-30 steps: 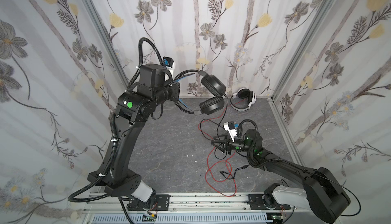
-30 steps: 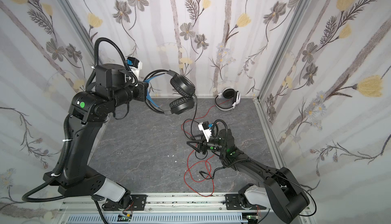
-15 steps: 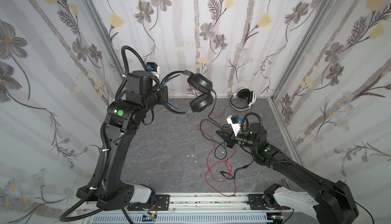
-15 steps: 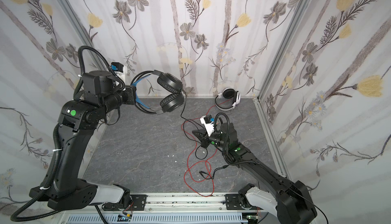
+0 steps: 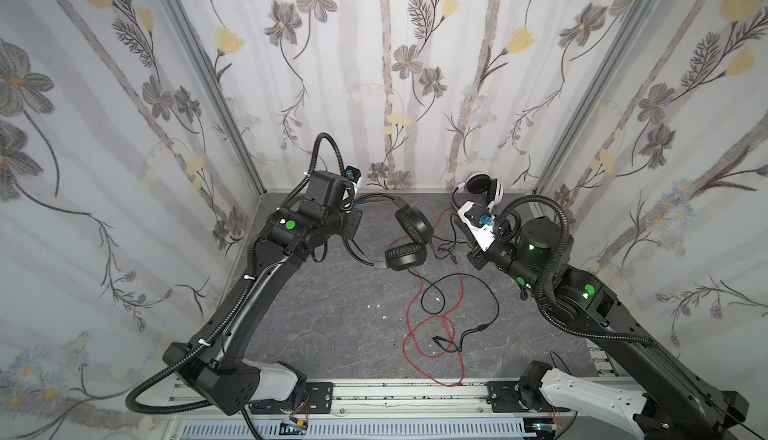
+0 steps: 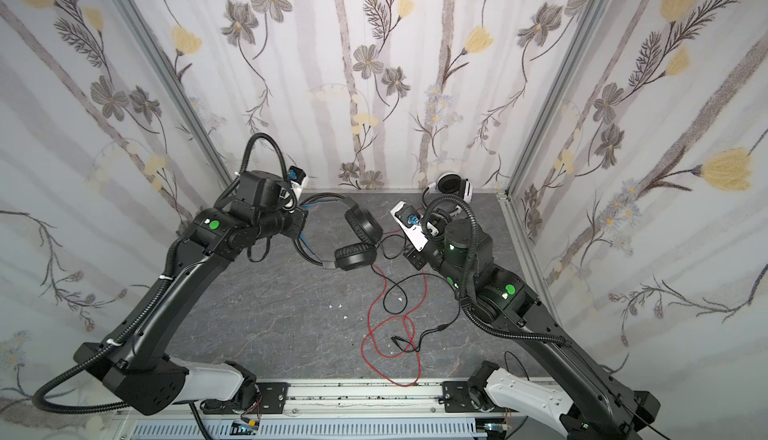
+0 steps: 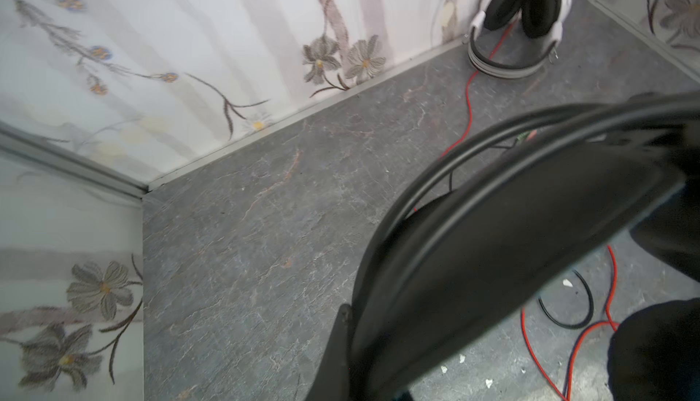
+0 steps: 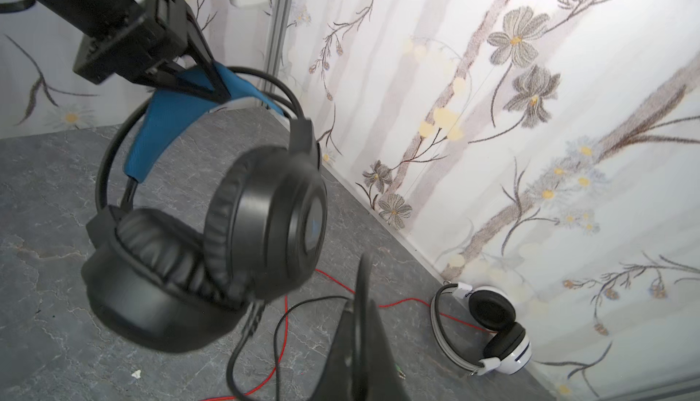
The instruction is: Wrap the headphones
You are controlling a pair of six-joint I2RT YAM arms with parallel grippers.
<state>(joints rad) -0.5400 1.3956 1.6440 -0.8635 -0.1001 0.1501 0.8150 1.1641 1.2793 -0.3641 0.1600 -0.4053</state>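
Left gripper (image 8: 212,81) clamped on blue headband (image 8: 163,122); black headset (image 5: 409,238) held aloft. Right gripper (image 8: 361,278) pressed together beside black cable (image 5: 496,300), hold unclear. White headset (image 5: 482,186) parked at back wall. Black cable and red cable (image 5: 461,292) left loose on floor; no wrapping done.

Nothing readable anywhere: no text, label, brand or number; only a blurred blue mark on the black headset (image 8: 265,225), illegible.

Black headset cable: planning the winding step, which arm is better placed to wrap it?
Right. The right gripper is shut at the black cable, apparently gripping it; the left gripper is holding the black headset by its headband.
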